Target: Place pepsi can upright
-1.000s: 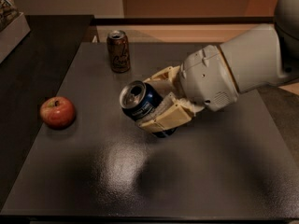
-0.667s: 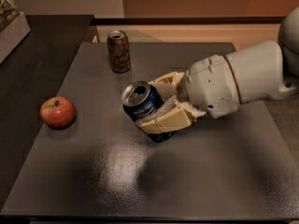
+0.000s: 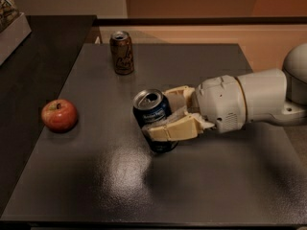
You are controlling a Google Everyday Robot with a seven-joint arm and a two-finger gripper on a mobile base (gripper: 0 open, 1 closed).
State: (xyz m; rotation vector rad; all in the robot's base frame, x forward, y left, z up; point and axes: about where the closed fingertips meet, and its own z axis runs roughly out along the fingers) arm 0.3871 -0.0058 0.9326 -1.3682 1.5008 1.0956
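Observation:
The pepsi can is dark blue with a silver top and stands nearly upright, tipped slightly left, in the middle of the dark grey table. Its bottom rests at or just above the tabletop. My gripper reaches in from the right and is shut on the can. One cream finger crosses the can's front and the other sits behind it. The white arm extends to the right edge.
A brown-gold can stands upright at the back of the table. A red apple lies at the left. A dark counter with a box adjoins the table's left side.
The gripper has turned the pepsi can from a strong tilt, top facing the camera, to nearly upright, and lowered it toward the table.

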